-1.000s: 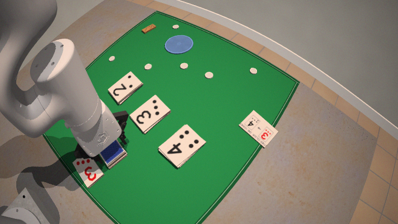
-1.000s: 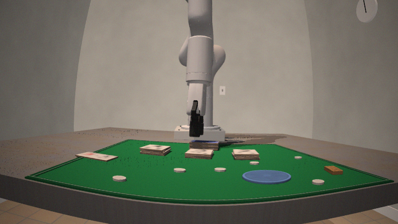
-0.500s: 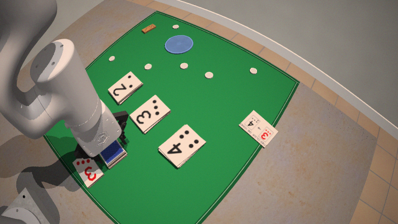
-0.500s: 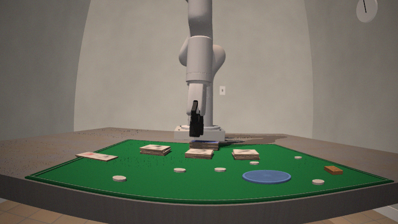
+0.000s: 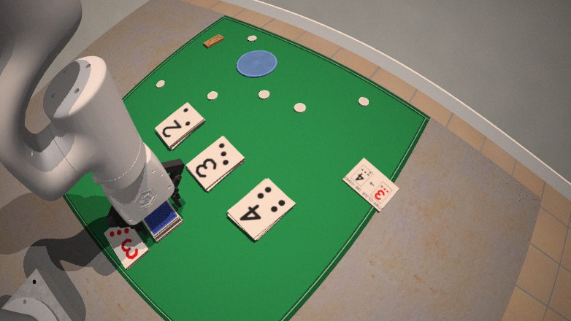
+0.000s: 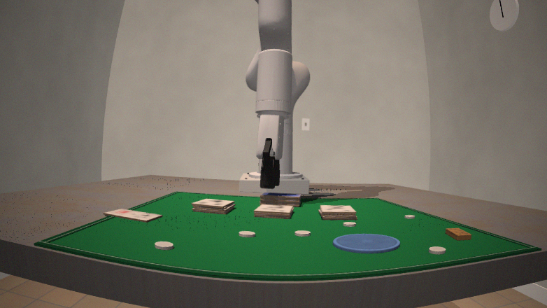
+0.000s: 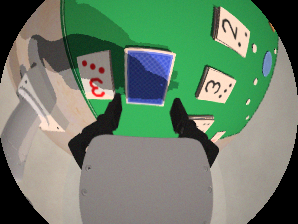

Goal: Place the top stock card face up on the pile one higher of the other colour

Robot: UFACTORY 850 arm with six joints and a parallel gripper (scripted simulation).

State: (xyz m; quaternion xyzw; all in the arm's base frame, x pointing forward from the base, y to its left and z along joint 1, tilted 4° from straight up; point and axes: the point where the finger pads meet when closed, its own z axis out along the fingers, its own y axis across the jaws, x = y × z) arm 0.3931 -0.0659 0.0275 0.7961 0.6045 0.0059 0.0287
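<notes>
Here I am, right above the face-down stock [image 5: 161, 218] [image 6: 280, 199] [image 7: 147, 77], gripper [image 5: 142, 217] [image 6: 270, 187] [image 7: 147, 103] spread wide, nothing between the fingers! The top card, blue back up, lies on the stock, so the pick is the step in hand, as I judge it. Next I need to line up, come down over its edges and close on that one card alone, and I must mind the waste [image 5: 126, 248] [image 7: 96, 75] with its red three, close beside one finger!

What's the card's number? Can't tell, it's face down, and so the right pile stays open too! From the top, my own wrist covers part of the stock; in the wrist view the four pile [image 5: 261, 209] [image 6: 213, 205] [image 7: 201, 123] is mostly hidden behind a finger. And from outside, the piles' faces are too slanted to read!

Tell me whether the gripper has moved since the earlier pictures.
No visible shift: the gripper holds its place above the face-down stock in the top and exterior views.
</notes>
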